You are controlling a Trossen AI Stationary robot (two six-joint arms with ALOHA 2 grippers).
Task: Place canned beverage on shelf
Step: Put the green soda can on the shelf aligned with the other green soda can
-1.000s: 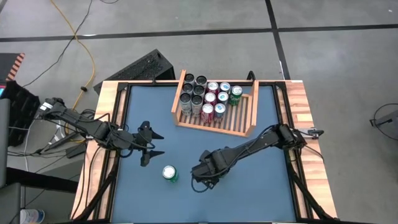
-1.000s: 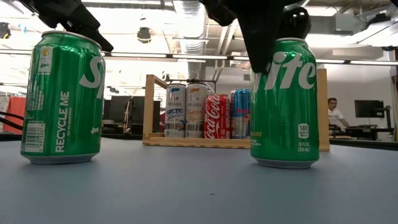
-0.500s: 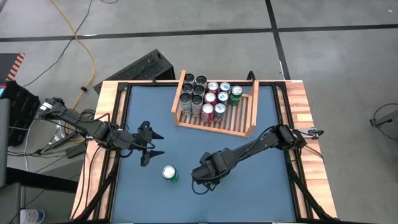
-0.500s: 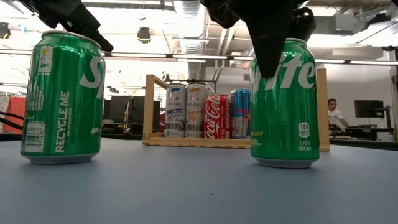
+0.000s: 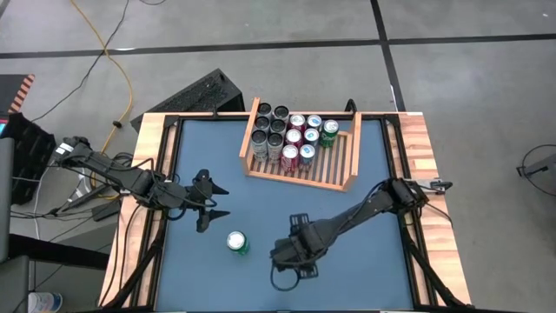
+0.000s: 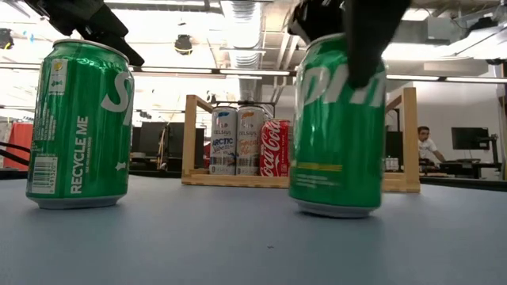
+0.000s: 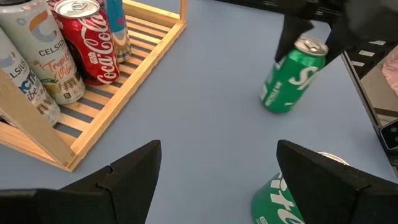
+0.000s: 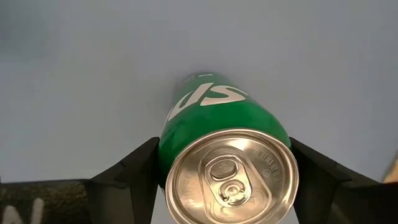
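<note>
1. The shelf point(image 5: 300, 148) sits at the far centre of the blue table point(image 5: 365, 261). It is a light wooden tray with a slatted base and raised walls. It serves as the landmark for every position below.
2. Cans stand upright in the shelf's left half and at the back of its right half: dark-topped tall cans point(image 5: 265, 130) at the far left, then red cans point(image 5: 291, 155) and silver-topped ones, with 1 green can point(image 5: 329, 132) at the back right. The front and far right end of the shelf's right half show bare slats.
3. The right gripper point(image 5: 291, 261) is near the table's front edge, well in front of the shelf and roughly level with its centre.
4. The right wrist view shows a green Sprite can point(image 8: 227, 155) between the right gripper's 2 fingers point(image 8: 134, 174), 1 finger on each side of the can near its top. The fingers are clamped on it.
5. In the low view this can point(image 6: 339, 119) leans slightly, its base at the table surface. Whether the base is fully on the table cannot be told.
6. A second green Sprite can point(image 5: 237, 243) stands upright on the table, in front of the shelf's left end and just left of the held can.
7. The left gripper point(image 5: 208, 207) hangs between the shelf's left front corner and the second can, with its fingers spread apart and nothing between them.
8. A person point(image 6: 428, 146) sits in the room behind the shelf.
</note>
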